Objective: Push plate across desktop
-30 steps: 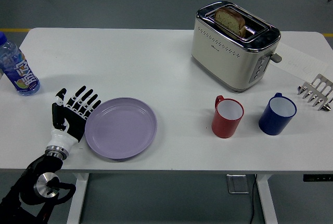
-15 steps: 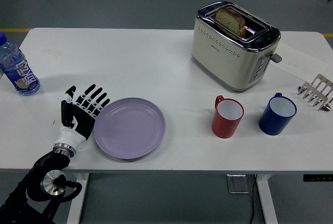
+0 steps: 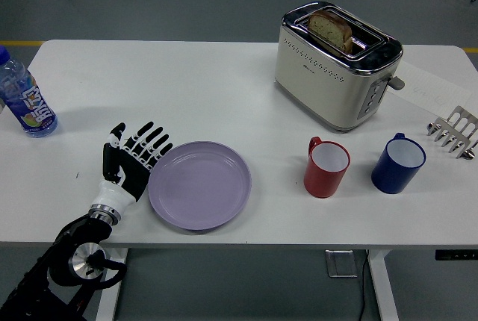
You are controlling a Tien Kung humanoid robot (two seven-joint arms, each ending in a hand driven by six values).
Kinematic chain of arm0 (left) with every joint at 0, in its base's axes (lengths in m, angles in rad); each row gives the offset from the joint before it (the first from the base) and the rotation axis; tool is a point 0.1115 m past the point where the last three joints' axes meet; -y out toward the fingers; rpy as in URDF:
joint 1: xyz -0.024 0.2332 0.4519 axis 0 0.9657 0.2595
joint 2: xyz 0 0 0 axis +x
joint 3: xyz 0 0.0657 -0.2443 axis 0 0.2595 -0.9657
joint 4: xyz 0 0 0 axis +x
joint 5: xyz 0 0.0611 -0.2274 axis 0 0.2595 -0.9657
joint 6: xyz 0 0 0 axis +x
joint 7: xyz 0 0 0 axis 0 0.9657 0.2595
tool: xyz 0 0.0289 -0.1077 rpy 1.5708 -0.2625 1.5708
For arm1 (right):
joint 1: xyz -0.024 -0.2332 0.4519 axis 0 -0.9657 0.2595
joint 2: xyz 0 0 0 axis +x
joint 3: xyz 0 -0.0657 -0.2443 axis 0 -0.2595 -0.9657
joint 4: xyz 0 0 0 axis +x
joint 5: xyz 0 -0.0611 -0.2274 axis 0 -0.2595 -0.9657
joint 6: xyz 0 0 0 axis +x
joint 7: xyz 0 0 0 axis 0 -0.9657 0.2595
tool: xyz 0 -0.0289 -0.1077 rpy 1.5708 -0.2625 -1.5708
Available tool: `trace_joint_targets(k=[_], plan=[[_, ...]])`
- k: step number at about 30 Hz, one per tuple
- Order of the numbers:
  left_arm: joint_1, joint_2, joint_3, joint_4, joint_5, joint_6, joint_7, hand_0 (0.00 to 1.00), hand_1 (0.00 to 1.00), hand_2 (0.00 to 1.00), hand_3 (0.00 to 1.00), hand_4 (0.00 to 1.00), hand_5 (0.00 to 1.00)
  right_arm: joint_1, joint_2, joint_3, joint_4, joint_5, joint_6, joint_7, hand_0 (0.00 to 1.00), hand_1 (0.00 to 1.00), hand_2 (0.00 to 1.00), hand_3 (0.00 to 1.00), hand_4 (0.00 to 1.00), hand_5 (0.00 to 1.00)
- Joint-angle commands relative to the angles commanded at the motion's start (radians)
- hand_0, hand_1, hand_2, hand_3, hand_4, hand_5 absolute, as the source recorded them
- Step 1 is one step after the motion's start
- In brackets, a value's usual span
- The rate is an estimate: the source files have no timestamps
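Against plate [image 3: 199, 185] left rim: left hand [image 3: 131, 163], palm visible.

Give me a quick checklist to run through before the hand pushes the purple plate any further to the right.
1. Left hand against the plate's left rim, fingers spread flat: ok.
2. Plate flat on the white table, nothing on it: ok.
3. Path to the right: the red mug stands in line, with a gap of bare table still between it and the plate: ok for a short push, not ok for a long one.
4. Plate's near edge close to the table's front edge: cannot tell how much margin; keep the push straight.
5. Water bottle at far left, behind the hand and clear of its path: ok.
6. Right hand: not in view, cannot tell.
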Motion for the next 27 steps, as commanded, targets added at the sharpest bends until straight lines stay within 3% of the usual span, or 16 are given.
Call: trace_joint_targets(k=[27], plan=[[-0.021,0.0,0.076,0.004,-0.015,0.0,-0.005,0.73,0.739,0.69,0.659,0.601,0.998,-0.001,0.001,0.011,0.002,-0.023,0.002,-0.008,0.582,0.521,0.612,0.591,0.274,0.572]])
